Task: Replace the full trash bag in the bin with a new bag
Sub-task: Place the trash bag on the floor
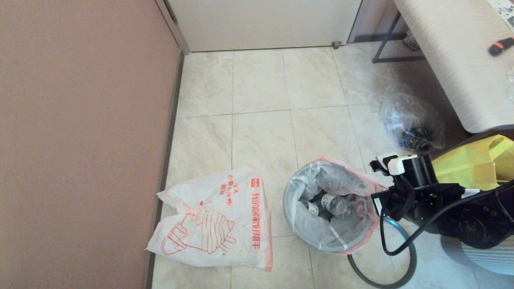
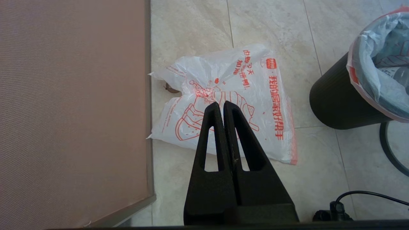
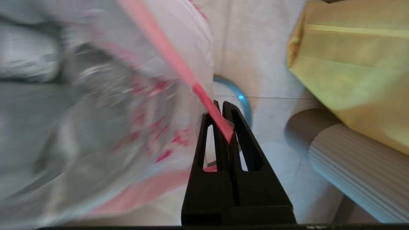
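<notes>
So the right end effector (image 3: 223,107) is clamped on just the orange hem of the full bag (image 1: 333,200), pinching it at the bin's (image 2: 338,102) side nearest the yellow tote (image 1: 470,168). The bag sits in the bin, bottles inside, its top folded over the rim. Biggest worry imo: that's a thin strip of plastic carrying a load of bottles, so a straight pull could stretch or tear the hem, or the strip could just slide out of the fingers. Pulling from one side only could also tip the light bin over or drag it across the floor, since nothing's holding it down. The grey hoop (image 1: 395,257) lies on the floor right beside the bin, so the bag could snag on it coming out. The left end effector (image 2: 222,105) is clenched empty, parked above the new bag (image 1: 217,220), which lies flat near the wall.
</notes>
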